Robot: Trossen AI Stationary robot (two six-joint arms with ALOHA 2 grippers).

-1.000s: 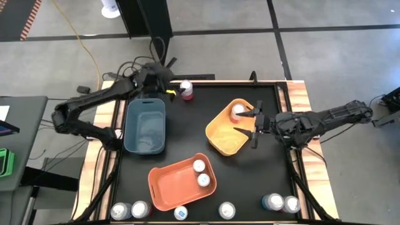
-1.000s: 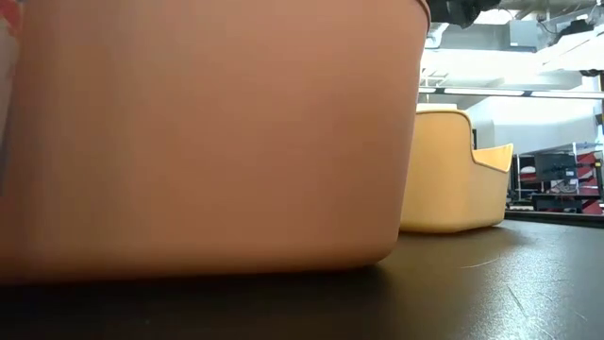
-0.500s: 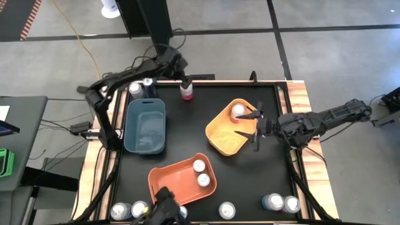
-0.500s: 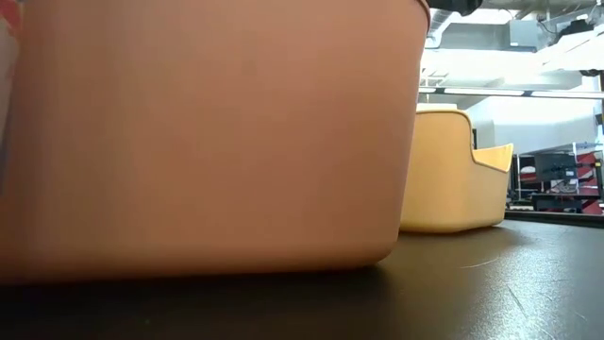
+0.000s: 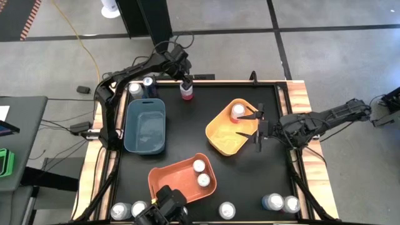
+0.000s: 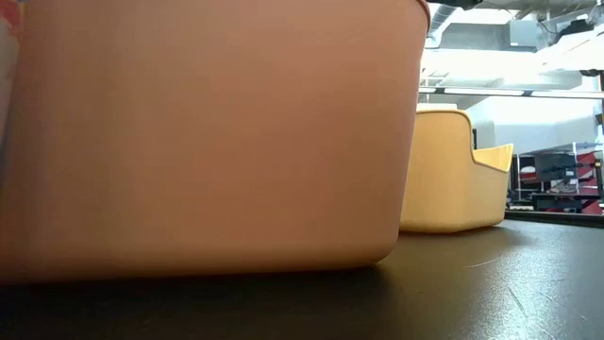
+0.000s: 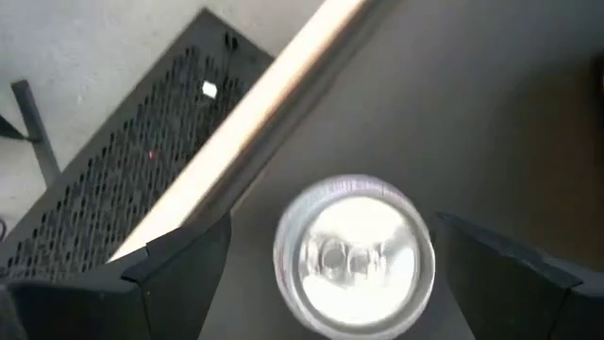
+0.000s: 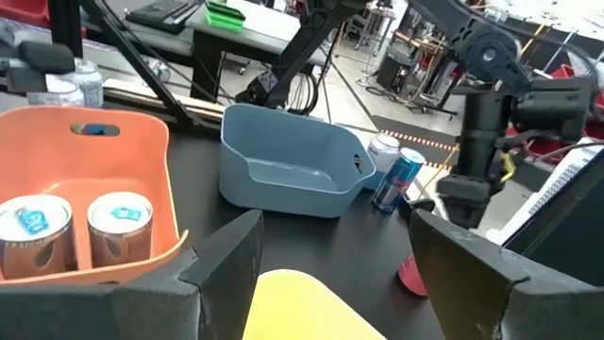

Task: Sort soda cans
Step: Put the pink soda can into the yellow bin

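Left hand [image 5: 185, 80], fingers spread, straddles the pink can [image 5: 186, 91] at the worktop [image 5: 187, 134] 12 o'clock edge, not clamped. Right hand [image 5: 255, 127] released at the yellow bin [image 5: 226, 141] 3 o'clock rim.

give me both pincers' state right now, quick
left pincer: open, over the pink can, not gripping it
right pincer: open, empty, at the yellow bin

Left arm reaching to the far edge of the table [image 5: 187, 131], its wrist pointing straight down; left gripper [image 5: 185, 82] with fingers [image 7: 179, 274] spread wide. Right arm extended inward from the right side; right gripper [image 5: 255, 125] held level, fingers [image 8: 222, 260] parted.
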